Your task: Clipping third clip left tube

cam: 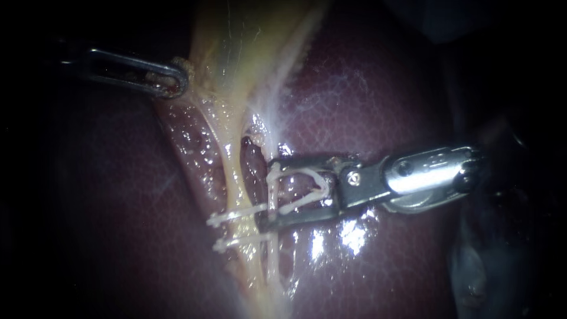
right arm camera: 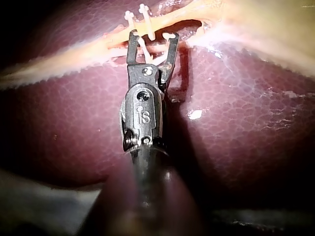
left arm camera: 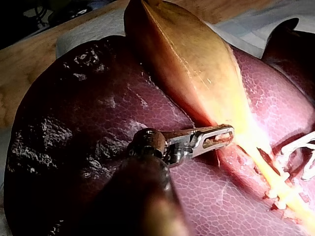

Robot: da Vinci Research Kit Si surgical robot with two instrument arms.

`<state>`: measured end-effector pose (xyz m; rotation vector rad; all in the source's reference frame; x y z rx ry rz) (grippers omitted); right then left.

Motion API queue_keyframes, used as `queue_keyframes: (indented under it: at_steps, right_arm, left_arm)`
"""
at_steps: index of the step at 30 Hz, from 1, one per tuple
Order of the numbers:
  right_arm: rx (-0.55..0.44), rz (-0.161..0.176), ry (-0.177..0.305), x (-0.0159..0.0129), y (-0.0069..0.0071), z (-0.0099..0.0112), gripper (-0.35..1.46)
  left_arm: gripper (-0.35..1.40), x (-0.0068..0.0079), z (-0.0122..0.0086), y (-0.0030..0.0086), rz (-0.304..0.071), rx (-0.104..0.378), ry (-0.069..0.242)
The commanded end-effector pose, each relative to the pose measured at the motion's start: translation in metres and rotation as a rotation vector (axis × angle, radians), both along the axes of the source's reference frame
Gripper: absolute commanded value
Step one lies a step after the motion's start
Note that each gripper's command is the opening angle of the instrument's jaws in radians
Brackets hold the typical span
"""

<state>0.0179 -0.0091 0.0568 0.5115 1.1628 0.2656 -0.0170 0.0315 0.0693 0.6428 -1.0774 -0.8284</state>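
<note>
One clip (cam: 301, 173) sits inside right instrument (cam: 270, 194), near tube (cam: 233, 177).

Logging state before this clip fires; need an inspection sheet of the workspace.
Surface: wet dark red liver, glare spots.
Job's things: pale yellow left tube carrying two white plastic clips; third white clip, open, at the tube.
Clutter: nothing seen.
Instruments: left instrument jaws shut on tan gallbladder tissue; right instrument jaws, wide apart, hold the open clip.
Cables: nothing seen.
Surroundings: wooden bench, white cloth under the liver.
</note>
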Motion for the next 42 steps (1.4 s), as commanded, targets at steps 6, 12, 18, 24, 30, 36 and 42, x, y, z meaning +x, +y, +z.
queue_keyframes:
  at_steps: [6, 12, 18, 24, 30, 36, 42]
  right_arm:
    - [0.017, 0.011, -0.009, 0.0003, -0.0001, 0.0008, 0.49]
    - [0.111, 0.031, 0.006, 0.0004, 0.0003, 0.0029, 0.49]
    - [0.221, 0.038, 0.018, 0.0006, 0.0004, 0.006, 0.48]
    - [0.309, 0.03, 0.04, 0.0016, -0.0003, 0.0083, 0.48]
    - [0.356, 0.023, 0.062, 0.0026, -0.0003, 0.0095, 0.48]
    - [0.394, 0.037, 0.081, 0.0038, -0.0002, 0.0102, 0.48]
    - [0.427, 0.03, 0.106, 0.0048, -0.0003, 0.0105, 0.48]
  left_arm:
    - [-0.35, 0.0, 0.0, 0.0, 0.0, 0.0, 0.0]
    - [-0.35, 0.0, 0.0, 0.0, 0.0, 0.0, 0.0]
    - [-0.35, 0.0, 0.0, 0.0, 0.0, 0.0, 0.0]
    - [-0.35, 0.0, 0.0, 0.0, 0.0, 0.0, 0.0]
    - [-0.35, 0.0, 0.0, 0.0, 0.0, 0.0, 0.0]
    - [-0.35, 0.0, 0.0001, -0.0001, 0.0, 0.0, 0.0]
    - [-0.35, 0.0, 0.0001, -0.0001, 0.0, 0.0, 0.0]
